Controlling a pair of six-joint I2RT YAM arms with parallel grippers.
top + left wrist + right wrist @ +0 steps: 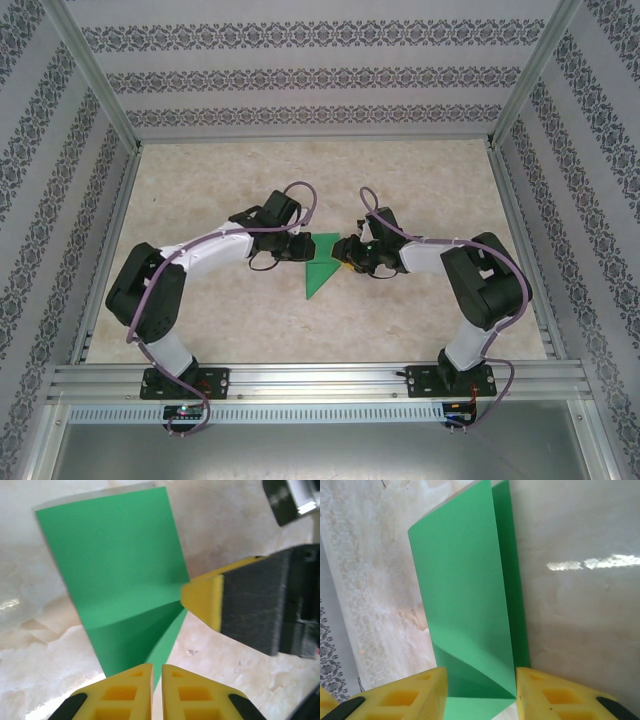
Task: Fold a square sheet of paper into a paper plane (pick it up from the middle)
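Note:
The green sheet of paper (318,272) lies folded at the middle of the table, a long pointed shape with its tip toward the near left. Its top layer (115,565) lifts off the table along a crease. My left gripper (304,246) is by the paper's left edge. Its fingertips (156,672) stand a narrow slit apart, with a green edge showing in the slit. My right gripper (346,252) is at the right end of the crease, open, and its fingers straddle the raised fold (465,590) (481,676). One right finger (202,597) touches the paper's edge.
The tabletop (420,180) is pale marble-patterned. Aluminium rails (320,380) run along the near edge and up the sides, with patterned walls behind. Both arm bases sit on the near rail. Free room lies all round the paper.

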